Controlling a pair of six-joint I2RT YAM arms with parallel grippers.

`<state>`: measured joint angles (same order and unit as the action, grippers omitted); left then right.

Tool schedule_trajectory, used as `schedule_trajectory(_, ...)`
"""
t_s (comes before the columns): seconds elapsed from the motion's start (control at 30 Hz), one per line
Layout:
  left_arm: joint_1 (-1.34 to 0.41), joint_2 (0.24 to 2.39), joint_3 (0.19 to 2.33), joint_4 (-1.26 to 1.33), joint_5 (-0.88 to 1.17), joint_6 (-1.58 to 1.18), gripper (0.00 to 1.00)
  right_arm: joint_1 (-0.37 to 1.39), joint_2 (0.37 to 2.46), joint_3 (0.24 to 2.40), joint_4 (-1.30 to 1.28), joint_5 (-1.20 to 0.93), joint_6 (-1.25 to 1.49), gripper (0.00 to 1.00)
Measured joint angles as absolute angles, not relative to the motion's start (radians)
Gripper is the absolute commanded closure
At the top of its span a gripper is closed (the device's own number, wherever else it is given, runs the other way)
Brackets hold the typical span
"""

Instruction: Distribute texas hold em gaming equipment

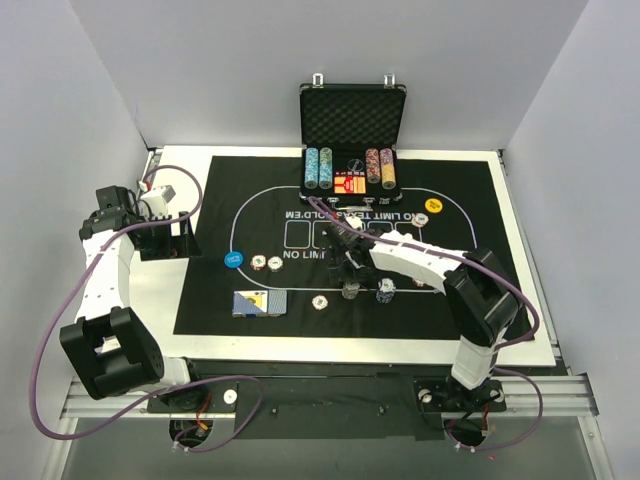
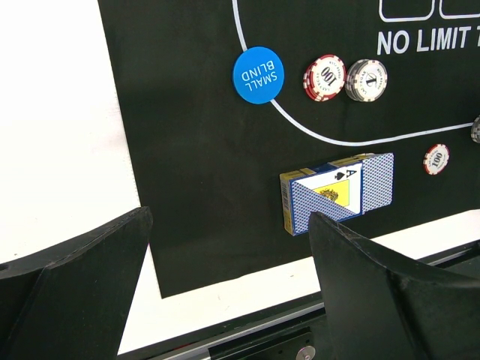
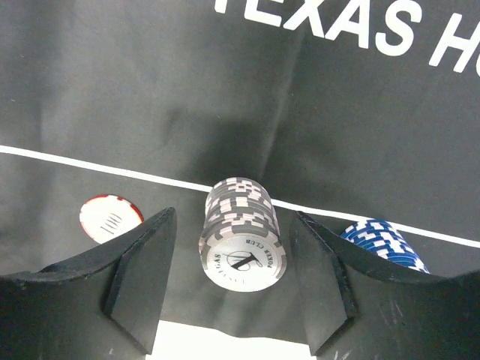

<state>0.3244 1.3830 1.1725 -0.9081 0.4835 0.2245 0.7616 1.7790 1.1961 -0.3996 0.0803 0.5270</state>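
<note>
Hiding behind the right jaws in the wrist view: half of the blue chip stack (image 3: 379,238) and the lower rim of 1 red chip (image 3: 111,217). Running off that picture's top edge: the mat lettering (image 3: 360,30). Lying partly behind the left jaws: the card deck (image 2: 379,180), its lower edge covered. Showing too small to read from above: chip rows (image 1: 318,168) in the case (image 1: 352,105).
</note>
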Motion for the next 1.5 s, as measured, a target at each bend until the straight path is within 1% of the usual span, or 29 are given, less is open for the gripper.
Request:
schedule_trajectory(0.1,0.324,1.383,1.172,-0.908,0.484,0.224,0.03,0.766,1.781,1.179,-0.4,0.08,0.53,0.46)
schedule_trajectory(0.17,0.324,1.383,1.172,-0.908,0.484,0.224,0.03,0.771,1.781,1.174,-0.4,0.08,0.53,0.49)
schedule_trajectory(0.37,0.324,1.383,1.172,-0.908,0.484,0.224,0.03,0.781,1.781,1.17,-0.4,0.08,0.533,0.59)
schedule_trajectory(0.47,0.324,1.383,1.172,-0.908,0.483,0.224,0.03,0.784,1.781,1.17,-0.4,0.081,0.537,0.66)
schedule_trajectory(0.53,0.324,1.383,1.171,-0.907,0.483,0.224,0.03,0.785,1.781,1.17,-0.4,0.082,0.54,0.68)
schedule_trajectory(1.23,0.324,1.382,1.158,-0.907,0.483,0.223,0.03,0.77,1.768,1.226,-0.472,0.097,0.516,0.68)
schedule_trajectory(1.37,0.324,1.382,1.158,-0.907,0.483,0.222,0.03,0.729,1.759,1.261,-0.494,0.097,0.503,0.69)
schedule_trajectory(1.47,0.324,1.382,1.158,-0.907,0.483,0.222,0.03,0.655,1.752,1.299,-0.507,0.098,0.493,0.7)
schedule_trajectory(1.5,0.324,1.382,1.158,-0.907,0.483,0.222,0.03,0.627,1.752,1.312,-0.509,0.097,0.492,0.72)
